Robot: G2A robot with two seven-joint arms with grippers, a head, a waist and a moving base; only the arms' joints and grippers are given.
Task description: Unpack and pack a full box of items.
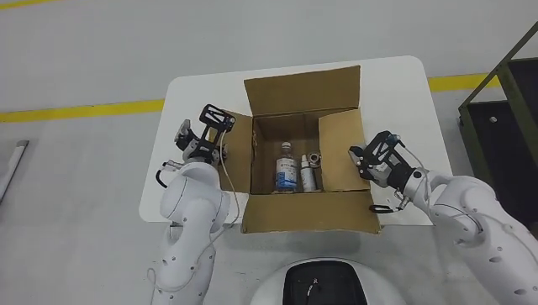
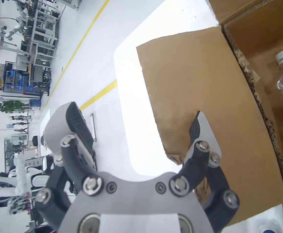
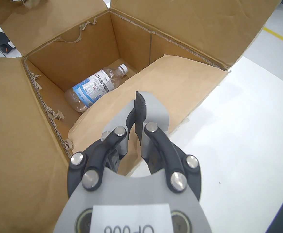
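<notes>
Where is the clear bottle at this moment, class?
In the top view, the clear bottle lies on the floor of the open box, in its left half, right beside a smaller bottle.

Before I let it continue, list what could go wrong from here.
1. The left gripper, jaws open, straddles the torn corner of the left flap; pulling there may rip it further.
2. The right flap leans inward near the shut right gripper, possibly blocking access to the clear bottle.
</notes>
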